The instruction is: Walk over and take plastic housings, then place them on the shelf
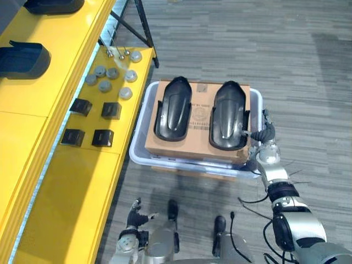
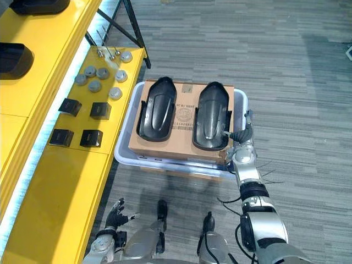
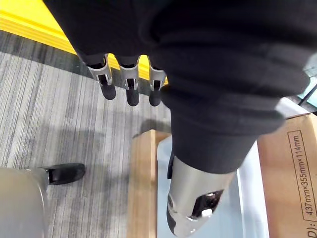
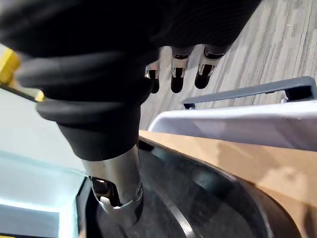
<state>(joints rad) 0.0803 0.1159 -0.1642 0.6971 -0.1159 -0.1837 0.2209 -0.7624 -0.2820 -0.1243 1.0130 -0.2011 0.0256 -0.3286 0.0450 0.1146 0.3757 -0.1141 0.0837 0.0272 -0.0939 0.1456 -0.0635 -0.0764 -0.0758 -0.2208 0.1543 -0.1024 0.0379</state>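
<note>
Grey striped carpet floor (image 1: 231, 33) all round. Long yellow shelf (image 1: 49, 181) runs down the robot's left side, on two levels.

White tub (image 1: 146, 118) stands on the floor just beside the shelf edge, with the edge of another cardboard box at its near side. Cardboard box (image 1: 201, 137) fills the tub. Both plastic housings lie side by side on the box top, hollow side up: left housing (image 1: 173, 108), right housing (image 1: 229, 115). Neither is lifted yet.

Right robot hand (image 2: 243, 137) is at the outer flank of the right housing. Its fingers are straight and the thumb is set apart, hanging over the hollow; nothing is clamped. Whether the thumb touches the plastic I can't tell from the close view. Left robot hand (image 1: 133, 215) is low by the shelf front, fingers relaxed, empty, well apart from the tub.

Risks, as I judge them:
- Pinching the rim of a long, slick shell with one robot hand could let it swing and slip out on the way to the shelf.
- Dragging rather than lifting could shove the box or knock the left housing.
- The lower shelf level near the tub carries black blocks (image 1: 111, 110) and grey discs (image 1: 104, 85). A housing set down there would scatter them.

Writing: round stamp (image 1: 201, 114) on the box top between the housings. A line of printed figures also runs along the box side in the left wrist view. Not copied here.
</note>
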